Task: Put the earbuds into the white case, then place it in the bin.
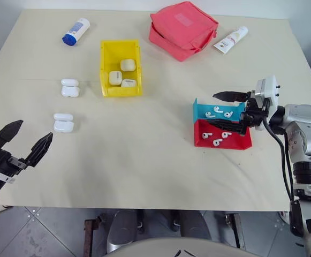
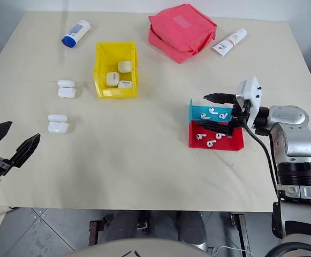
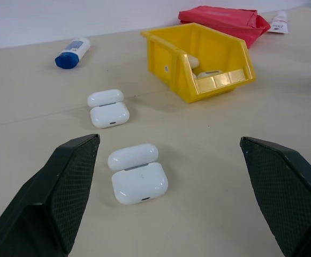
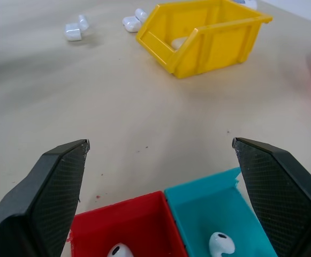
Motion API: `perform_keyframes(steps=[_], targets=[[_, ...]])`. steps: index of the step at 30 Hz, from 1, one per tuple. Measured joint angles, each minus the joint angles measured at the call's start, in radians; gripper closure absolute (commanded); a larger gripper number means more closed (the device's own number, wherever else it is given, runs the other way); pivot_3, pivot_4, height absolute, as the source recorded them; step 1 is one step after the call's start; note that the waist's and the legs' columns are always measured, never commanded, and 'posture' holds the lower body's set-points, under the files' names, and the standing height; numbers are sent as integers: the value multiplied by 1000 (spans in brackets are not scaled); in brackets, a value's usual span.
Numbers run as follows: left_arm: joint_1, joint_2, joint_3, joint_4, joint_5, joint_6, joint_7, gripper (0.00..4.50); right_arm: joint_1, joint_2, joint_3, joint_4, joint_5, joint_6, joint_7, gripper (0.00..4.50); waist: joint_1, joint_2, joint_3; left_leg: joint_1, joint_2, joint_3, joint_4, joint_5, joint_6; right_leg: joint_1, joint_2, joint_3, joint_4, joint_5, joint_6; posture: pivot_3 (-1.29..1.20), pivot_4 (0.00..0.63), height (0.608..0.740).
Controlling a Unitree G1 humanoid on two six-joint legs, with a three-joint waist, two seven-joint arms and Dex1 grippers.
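Earbuds (image 1: 218, 108) lie in a blue tray (image 1: 198, 111), and more earbuds (image 1: 217, 142) in a red tray (image 1: 236, 143) beside it. My right gripper (image 1: 213, 110) hangs open just above these trays, holding nothing. Two white cases with lids flipped back sit on the left of the table, one nearer (image 1: 63, 123) and one farther (image 1: 69, 88). The yellow bin (image 1: 105, 69) behind them holds three more white cases. My left gripper (image 1: 35, 130) is open near the front left edge, short of the nearer case (image 3: 139, 182), empty.
A white bottle with a blue cap (image 1: 76, 31) lies at the back left. At the back right are a red pouch (image 1: 183, 29) and a white tube with red print (image 1: 231, 39). Bare table lies between the bin and the trays.
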Motion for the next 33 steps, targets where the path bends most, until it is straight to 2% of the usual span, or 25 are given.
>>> perform_keyframes(steps=[8, 13, 17, 21, 24, 28, 33], targets=[[-3, 3, 4, -42, -3, 39, 54, 26, -53, 33, 35, 0, -6, 1, 0, 0, -7, 0, 0, 0, 0, 0, 0, 0, 0, 0, 0, 0, 0, 0, 0, 0, 150, 740], [140, 8, 122, -113, -69, 132, 53, 26, -75, 41, 41, 4, -5, 1, 12, 0, -22, 0, 0, 0, 0, -1, -1, -1, 0, 0, -1, 1, -1, 0, 0, 0, 150, 740], [274, -8, 209, -157, -96, 134, -19, 26, -99, 50, 43, 26, -6, -1, 19, 0, -23, 0, 0, 0, 1, 0, -1, -1, -1, 0, 0, 1, -2, 0, 0, 0, 150, 740], [360, -45, 256, -157, -99, 128, -65, 26, -120, 61, 59, 61, -10, -7, 35, 0, -22, 1, 1, 0, 2, 0, -1, -1, -1, 0, 0, 3, -5, 0, -1, 0, 150, 740], [368, -50, 257, -167, -97, 126, -61, 26, -152, 86, 82, 91, -19, -11, 49, 0, -20, 1, 1, 0, 2, 0, -1, -1, -1, 0, -1, 3, -5, -1, -1, 0, 150, 740], [329, -3, 242, -228, -89, 215, 66, 26, -185, 87, 89, 127, -31, -28, 72, 0, -20, 1, 1, 0, 0, -1, -1, -1, -1, 0, -3, 3, -5, -1, -1, 0, 150, 740], [154, 130, 178, -281, -157, 594, 406, 26, -199, 92, 105, 144, -40, -28, 88, 0, -22, 1, 1, 0, 0, -3, -1, -1, -1, 1, -4, 3, 0, -1, -1, 0, 150, 740]])
